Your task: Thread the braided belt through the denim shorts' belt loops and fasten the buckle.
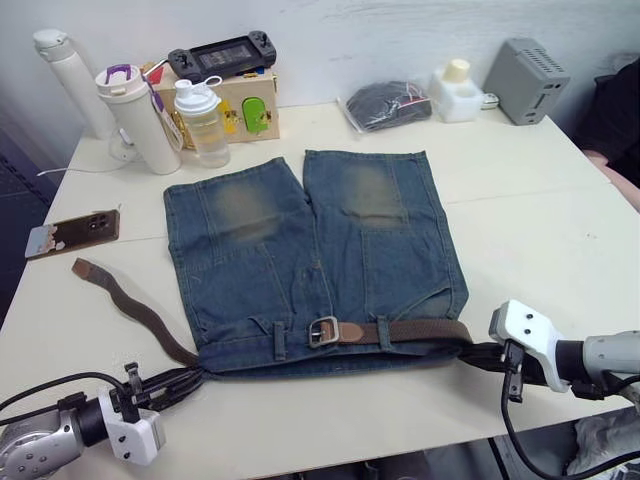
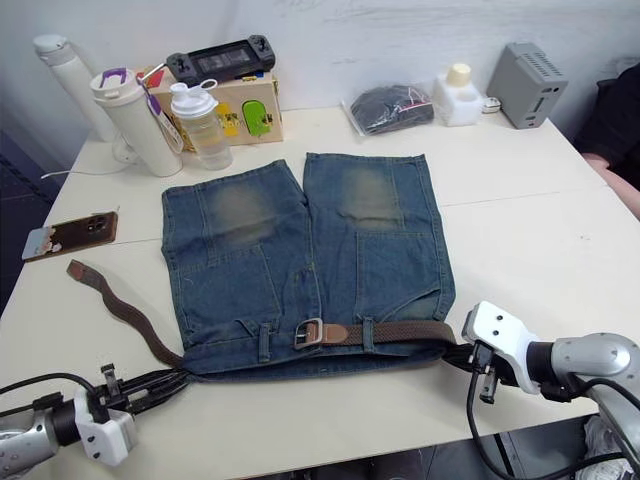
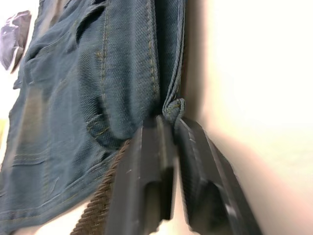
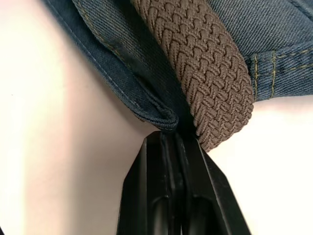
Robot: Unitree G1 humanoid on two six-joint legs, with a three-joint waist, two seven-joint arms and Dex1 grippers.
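Observation:
The denim shorts [image 1: 320, 240] lie flat on the white table, waistband towards me. The braided belt [image 1: 420, 331] runs along the waistband's right half, through a belt loop [image 1: 384, 332], to the silver buckle [image 1: 323, 331] at the middle. Its other part [image 1: 130, 305] comes out at the left corner and trails away to a tan tip [image 1: 82, 267]. Another belt loop [image 1: 280, 340] stands left of the buckle. My left gripper [image 1: 195, 377] is shut on the waistband's left corner [image 3: 173, 108]. At the right corner, my right gripper [image 1: 470, 352] is shut on the denim hem [image 4: 156, 115] beside the belt's bend [image 4: 215, 98].
A phone [image 1: 75, 232] lies at the left. At the back stand three bottles [image 1: 140, 115] [image 1: 203, 122], a box with a game controller [image 1: 222, 52] on it, a black pouch [image 1: 388, 103], a white bottle [image 1: 457, 90] and a grey box [image 1: 527, 80]. A person's sleeve [image 1: 620, 110] is at far right.

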